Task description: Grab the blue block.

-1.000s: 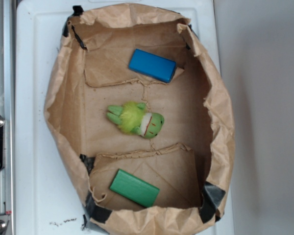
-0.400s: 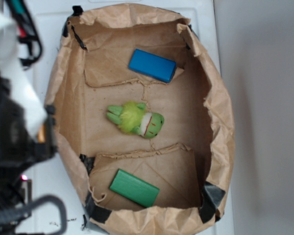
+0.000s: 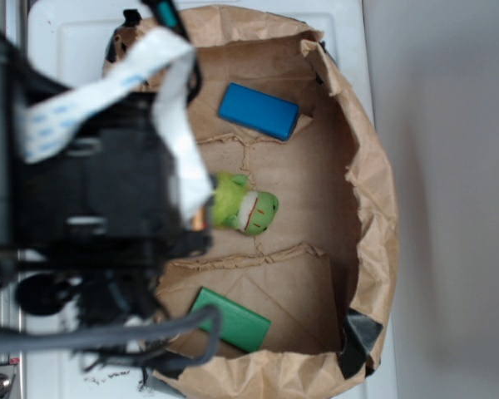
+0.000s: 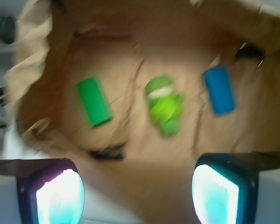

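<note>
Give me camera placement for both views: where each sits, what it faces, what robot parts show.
Exterior: overhead, looking straight down into the brown paper bag; the blurred black arm covers the left side.
Wrist: on the arm, looking down past the two fingertips of the open gripper into the bag; motion-blurred.
Shared: blue block, green plush toy, green block.

The blue block (image 3: pixel 259 110) is bright, plain blue; the green block (image 3: pixel 233 318) plain green. The plush toy (image 3: pixel 244 208) is lime green (white, red-stitched lower face). The paper bag (image 3: pixel 370 191) is brown.
</note>
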Controlling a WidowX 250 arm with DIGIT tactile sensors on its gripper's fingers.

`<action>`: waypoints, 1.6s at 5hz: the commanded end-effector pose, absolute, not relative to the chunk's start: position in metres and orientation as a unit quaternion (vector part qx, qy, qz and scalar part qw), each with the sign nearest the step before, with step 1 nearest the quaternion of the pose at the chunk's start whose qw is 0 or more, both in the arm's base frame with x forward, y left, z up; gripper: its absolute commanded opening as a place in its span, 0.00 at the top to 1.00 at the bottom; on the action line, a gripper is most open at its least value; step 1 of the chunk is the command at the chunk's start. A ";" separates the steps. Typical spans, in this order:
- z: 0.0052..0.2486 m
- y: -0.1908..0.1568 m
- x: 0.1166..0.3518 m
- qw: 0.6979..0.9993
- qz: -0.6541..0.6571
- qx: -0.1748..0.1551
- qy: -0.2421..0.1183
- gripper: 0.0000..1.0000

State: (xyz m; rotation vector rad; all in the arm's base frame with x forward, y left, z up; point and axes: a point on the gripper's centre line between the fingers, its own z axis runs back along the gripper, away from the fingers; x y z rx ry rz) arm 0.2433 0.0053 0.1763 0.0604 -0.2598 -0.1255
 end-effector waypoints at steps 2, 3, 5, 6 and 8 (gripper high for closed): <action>0.198 0.010 0.251 0.984 -0.063 0.039 -0.164 0.00; 0.198 0.010 0.251 0.984 -0.063 0.039 -0.164 0.00; 0.148 0.047 0.295 0.979 -0.084 0.046 -0.179 0.00; 0.137 0.070 0.301 0.978 -0.111 0.048 -0.171 0.00; 0.112 0.085 0.306 0.976 -0.144 0.087 -0.138 0.00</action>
